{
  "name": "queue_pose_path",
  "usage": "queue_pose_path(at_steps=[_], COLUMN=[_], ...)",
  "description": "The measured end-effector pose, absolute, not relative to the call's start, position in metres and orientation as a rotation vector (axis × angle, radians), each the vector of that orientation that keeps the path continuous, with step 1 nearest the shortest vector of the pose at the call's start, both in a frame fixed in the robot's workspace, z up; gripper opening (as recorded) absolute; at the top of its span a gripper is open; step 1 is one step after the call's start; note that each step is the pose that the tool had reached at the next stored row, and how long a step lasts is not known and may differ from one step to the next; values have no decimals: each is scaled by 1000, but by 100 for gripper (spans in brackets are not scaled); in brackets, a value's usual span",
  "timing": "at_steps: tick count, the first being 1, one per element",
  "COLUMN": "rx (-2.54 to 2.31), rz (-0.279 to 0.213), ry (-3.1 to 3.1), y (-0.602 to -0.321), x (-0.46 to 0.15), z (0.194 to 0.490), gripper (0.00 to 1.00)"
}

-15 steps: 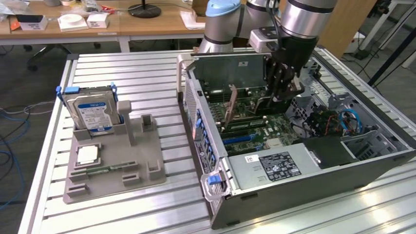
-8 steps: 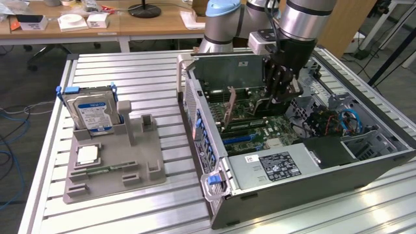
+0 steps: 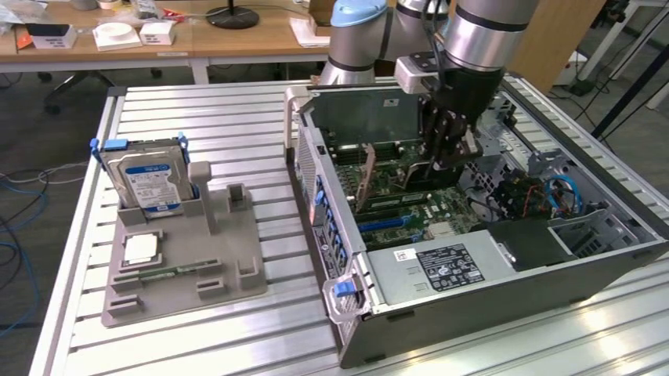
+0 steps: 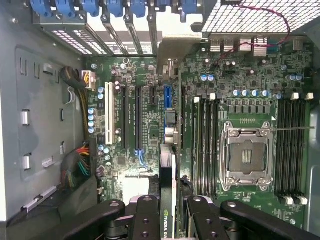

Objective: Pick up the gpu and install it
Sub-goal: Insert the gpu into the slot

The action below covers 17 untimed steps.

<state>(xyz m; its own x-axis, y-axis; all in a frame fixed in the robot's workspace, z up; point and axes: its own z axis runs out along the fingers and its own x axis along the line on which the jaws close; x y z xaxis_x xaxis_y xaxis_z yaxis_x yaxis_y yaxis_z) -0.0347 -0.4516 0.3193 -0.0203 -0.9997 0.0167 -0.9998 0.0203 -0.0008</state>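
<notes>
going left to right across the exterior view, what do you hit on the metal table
hard drive standing in the grey parts holder → open computer case → gripper reaching down inside the case, opening around the gpu over the motherboard

Silver-grey tubular arm segments (image 3: 491,23) with pale blue joint caps (image 3: 359,12) and black rings at the joints. White block-shaped wrist module (image 3: 421,74) below, with black cables running down beside it. Black gripper (image 3: 452,153) of slim, jointed metal links. In the wrist view, two matte black fingers (image 4: 146,220) with rounded linkage bars, each dotted with small round screws.
</notes>
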Motion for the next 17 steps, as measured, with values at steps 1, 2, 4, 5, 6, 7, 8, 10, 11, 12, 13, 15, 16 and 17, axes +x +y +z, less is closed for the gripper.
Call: queue_pose_path(at_steps=[1,2,4,5,6,7,8,10,11,12,13,15,16,17], rx=[2191,2191,2191,2191,2191,2191,2191,2191,2191,2191,2191,2191,2191,2191], rz=[19,19,19,19,19,19,19,19,19,19,19,19,19,19], ry=[-2236,-2236,-2236,-2236,-2236,-2236,-2236,-2236,-2236,-2236,-2236,-2236,-2236,-2236], y=[-452,-452,-452,-452,-452,-452,-452,-452,-452,-452,-452,-452,-452,-452], x=[-36,-37,-39,-40,-40,-41,-42,-44,-45,-45,-46,-48,-48,-49], z=[319,318,317,316,315,314,314,312,311,311,310,308,307,307], gripper=[26,26,26,26,26,26,26,26,26,26,26,26,26,26])
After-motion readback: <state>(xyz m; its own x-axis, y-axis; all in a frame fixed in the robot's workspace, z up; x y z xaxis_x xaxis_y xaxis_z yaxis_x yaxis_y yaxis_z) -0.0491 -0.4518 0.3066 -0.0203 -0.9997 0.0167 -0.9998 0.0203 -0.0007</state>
